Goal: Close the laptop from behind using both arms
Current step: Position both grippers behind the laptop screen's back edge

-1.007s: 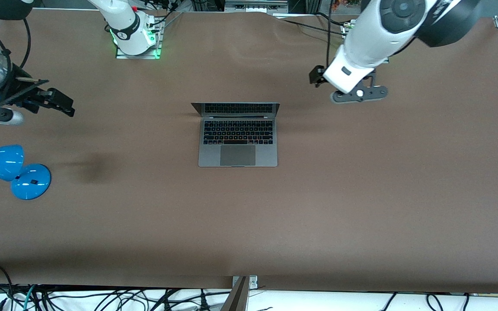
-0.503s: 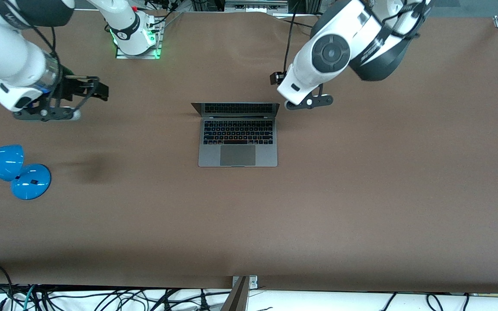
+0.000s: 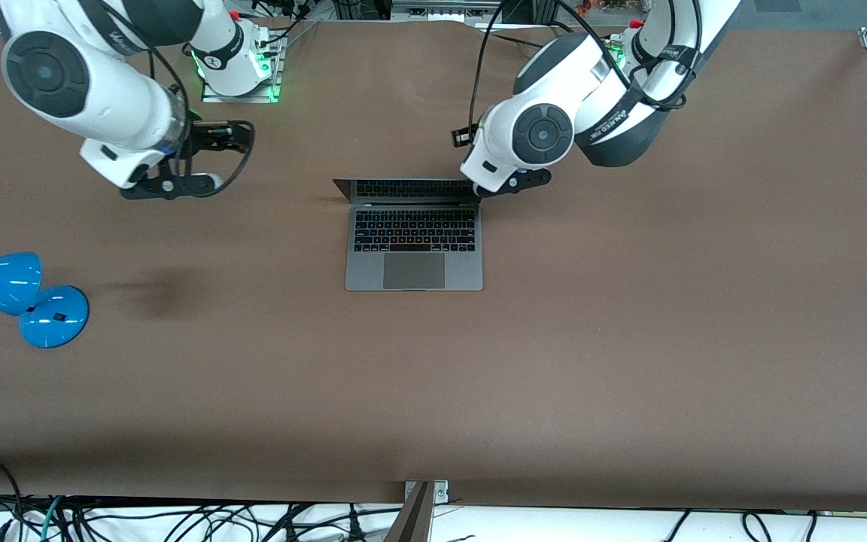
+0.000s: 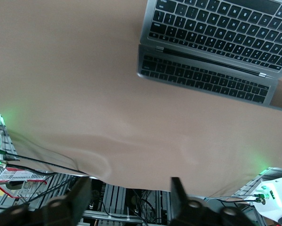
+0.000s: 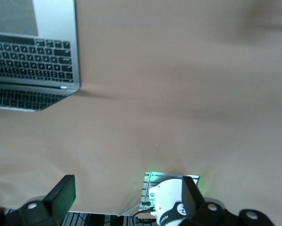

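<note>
The grey laptop [image 3: 414, 241] lies open in the middle of the table, its lid [image 3: 411, 188] raised on the robots' side. It also shows in the left wrist view [image 4: 216, 42] and the right wrist view [image 5: 32, 52]. My left gripper [image 3: 463, 137] hangs over the table close by the lid's corner at the left arm's end; its fingers stand open and empty [image 4: 126, 181]. My right gripper [image 3: 241, 137] is open and empty over bare table, well off from the laptop toward the right arm's end [image 5: 126, 181]. Neither gripper touches the laptop.
A blue desk lamp [image 3: 12, 293] lies at the right arm's end of the table. The right arm's green-lit base [image 3: 241, 75] and the left arm's base [image 3: 614, 45] stand along the robots' edge. Brown cloth [image 3: 629, 339] covers the table.
Both arms have swung inward toward the laptop. The left gripper came from the left arm's end to the lid's corner. The right gripper came from the table's end toward the middle.
</note>
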Controlling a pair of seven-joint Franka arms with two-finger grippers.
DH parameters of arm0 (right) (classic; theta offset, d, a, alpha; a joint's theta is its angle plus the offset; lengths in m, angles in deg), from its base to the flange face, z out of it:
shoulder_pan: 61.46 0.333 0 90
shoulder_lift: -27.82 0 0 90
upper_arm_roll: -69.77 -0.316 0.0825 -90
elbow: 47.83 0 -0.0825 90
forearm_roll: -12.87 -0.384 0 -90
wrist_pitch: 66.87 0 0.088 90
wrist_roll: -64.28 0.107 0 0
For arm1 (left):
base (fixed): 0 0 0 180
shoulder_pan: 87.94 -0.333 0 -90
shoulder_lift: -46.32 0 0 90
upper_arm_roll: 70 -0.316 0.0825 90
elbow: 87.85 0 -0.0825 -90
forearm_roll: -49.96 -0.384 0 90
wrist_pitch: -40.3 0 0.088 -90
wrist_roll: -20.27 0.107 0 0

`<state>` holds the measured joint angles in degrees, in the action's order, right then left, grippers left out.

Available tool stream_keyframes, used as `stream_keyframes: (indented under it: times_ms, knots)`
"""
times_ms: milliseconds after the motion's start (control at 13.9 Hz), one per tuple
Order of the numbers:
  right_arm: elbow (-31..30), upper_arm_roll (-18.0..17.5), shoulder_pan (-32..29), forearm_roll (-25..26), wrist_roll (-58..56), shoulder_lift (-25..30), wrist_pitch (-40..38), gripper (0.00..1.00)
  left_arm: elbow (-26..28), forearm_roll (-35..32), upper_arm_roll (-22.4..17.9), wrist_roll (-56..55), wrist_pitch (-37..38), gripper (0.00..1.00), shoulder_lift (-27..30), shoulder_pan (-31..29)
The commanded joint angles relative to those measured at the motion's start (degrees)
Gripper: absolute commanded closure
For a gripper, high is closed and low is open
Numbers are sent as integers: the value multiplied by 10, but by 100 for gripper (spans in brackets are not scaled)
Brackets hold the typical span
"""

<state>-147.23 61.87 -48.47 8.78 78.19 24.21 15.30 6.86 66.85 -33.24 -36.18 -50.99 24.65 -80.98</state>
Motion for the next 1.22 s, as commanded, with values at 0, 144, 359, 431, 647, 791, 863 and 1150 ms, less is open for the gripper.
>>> stream_keyframes:
  times_ms: [0,144,359,431,647,791,863,1150]
  knots:
    - [-53,-31,-2,-9,12,23,45,0,-17,9,1,-19,7,83,-5,2]
    - [-91,-50,-2,-26,19,32,80,7,-19,13,2,-19,7,100,-5,2]
    - [-130,-75,-2,-49,19,33,129,55,-19,41,1,-21,7,100,-14,1]
    - [-140,-89,-2,-49,19,33,144,77,-19,45,0,-30,5,100,-19,1]
    - [-148,-98,-1,-50,34,19,176,100,-34,52,-3,-62,4,100,-52,2]
    - [-148,-118,-1,-56,61,0,200,100,-54,46,-5,-62,4,100,-76,2]
    - [-146,-127,-1,-57,78,-11,214,100,-58,35,-5,-57,4,100,-80,2]
    - [-142,-146,11,-57,115,-46,253,100,-59,17,-4,-51,-12,100,-96,15]
